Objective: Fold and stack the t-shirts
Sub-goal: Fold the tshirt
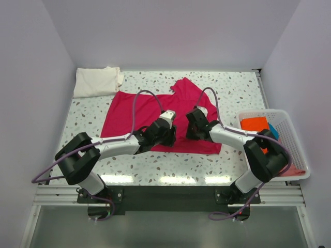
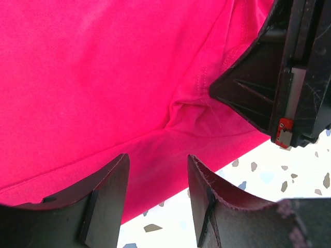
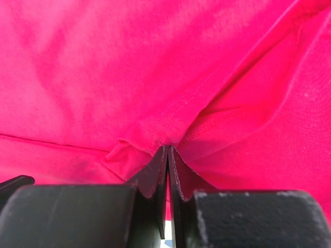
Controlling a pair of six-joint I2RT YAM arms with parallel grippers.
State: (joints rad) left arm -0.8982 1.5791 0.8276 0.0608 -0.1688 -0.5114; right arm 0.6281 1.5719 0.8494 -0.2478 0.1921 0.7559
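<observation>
A magenta-red t-shirt (image 1: pixel 150 111) lies spread on the speckled table, one part folded up toward the back. A cream-white t-shirt (image 1: pixel 97 81) sits folded at the back left. My left gripper (image 1: pixel 169 135) hovers open over the red shirt's near edge (image 2: pixel 155 170), nothing between its fingers (image 2: pixel 111 191). My right gripper (image 1: pixel 189 133) is shut on a pinch of the red shirt (image 3: pixel 170 124) by a seam. In the left wrist view the right gripper (image 2: pixel 282 77) shows at the upper right.
A white mesh basket (image 1: pixel 289 129) at the right table edge holds orange (image 1: pixel 255 124), blue and pink cloth. The table (image 1: pixel 232 88) has white walls at the back and both sides.
</observation>
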